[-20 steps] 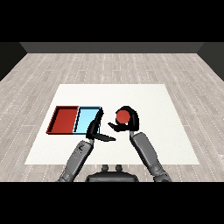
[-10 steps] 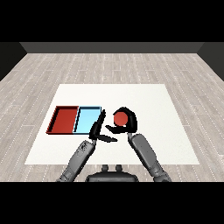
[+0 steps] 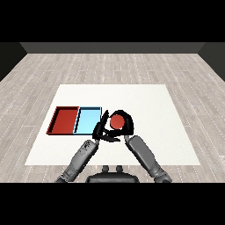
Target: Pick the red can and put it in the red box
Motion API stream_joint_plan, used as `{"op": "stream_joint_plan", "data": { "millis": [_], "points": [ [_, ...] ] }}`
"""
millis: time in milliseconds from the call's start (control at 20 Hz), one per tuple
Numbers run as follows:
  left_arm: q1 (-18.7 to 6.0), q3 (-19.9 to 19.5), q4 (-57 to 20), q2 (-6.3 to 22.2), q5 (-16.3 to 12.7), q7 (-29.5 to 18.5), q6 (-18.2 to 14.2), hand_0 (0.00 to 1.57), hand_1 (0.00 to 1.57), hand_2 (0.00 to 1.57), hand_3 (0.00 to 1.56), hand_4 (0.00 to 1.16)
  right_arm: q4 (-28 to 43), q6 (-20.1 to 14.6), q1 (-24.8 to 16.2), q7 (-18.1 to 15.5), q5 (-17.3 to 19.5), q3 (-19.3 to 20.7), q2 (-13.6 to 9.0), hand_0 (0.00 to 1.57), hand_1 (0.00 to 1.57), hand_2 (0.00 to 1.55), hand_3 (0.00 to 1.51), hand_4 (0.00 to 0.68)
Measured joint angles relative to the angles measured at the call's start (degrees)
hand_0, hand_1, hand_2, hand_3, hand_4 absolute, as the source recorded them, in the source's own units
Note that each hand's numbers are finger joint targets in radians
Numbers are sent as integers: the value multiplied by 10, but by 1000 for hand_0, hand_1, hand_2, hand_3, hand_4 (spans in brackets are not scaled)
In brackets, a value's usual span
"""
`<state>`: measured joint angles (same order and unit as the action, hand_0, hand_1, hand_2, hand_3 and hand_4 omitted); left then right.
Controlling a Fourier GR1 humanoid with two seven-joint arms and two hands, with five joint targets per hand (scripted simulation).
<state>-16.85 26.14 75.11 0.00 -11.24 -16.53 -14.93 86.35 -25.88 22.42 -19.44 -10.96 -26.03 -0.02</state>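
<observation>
- Black fingers of the right hand [image 3: 126, 124] curl round the red can [image 3: 116, 121], gripping it; the can sits just right of the blue tray [image 3: 88, 120], and whether it is off the table cannot be told.
- The left hand [image 3: 102, 128] stands just beside the can on its left, fingers straight and relaxed, holding nothing; it lies between the can and the trays.
- To do the carry well, I judge the right hand should keep the can upright, rise clear of the tray walls, and cross over the blue tray to the red tray [image 3: 65, 121], which lies at the far left.
- The left hand likely needs to draw aside so the path is free.
- The can should let go only once it is inside the red tray's rim.
- The white table [image 3: 154, 105] bears both trays side by side, touching.
- Around it runs a pale wood-plank floor [image 3: 110, 66], with a dark wall [image 3: 110, 47] behind.
</observation>
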Motion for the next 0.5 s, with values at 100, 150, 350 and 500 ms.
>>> {"op": "stream_joint_plan", "data": {
  "millis": [100, 150, 350, 500],
  "points": [
    [-4, 15, -2, 0, -9, -2, -7, 0, 0, 0, 0, 0, 3, -8, -1, -1, -11, -12, 0, 1507, 1507, 1452, 1411, 654],
    [3, 16, 4, 0, -9, 0, -4, 0, 0, 0, 0, 0, 2, -10, 0, -4, -14, -16, 0, 1515, 1515, 1457, 1416, 660],
    [-22, 24, -22, 3, -34, -8, -15, 0, 0, 0, 0, 0, -9, -29, 18, -18, -36, -34, -2, 1513, 1513, 1456, 1422, 656],
    [-19, 22, -20, 4, -35, -10, -8, 0, 0, 0, 0, 0, -14, -22, 23, -19, -40, -27, -3, 1522, 1522, 1453, 1406, 648]
  ]
}}
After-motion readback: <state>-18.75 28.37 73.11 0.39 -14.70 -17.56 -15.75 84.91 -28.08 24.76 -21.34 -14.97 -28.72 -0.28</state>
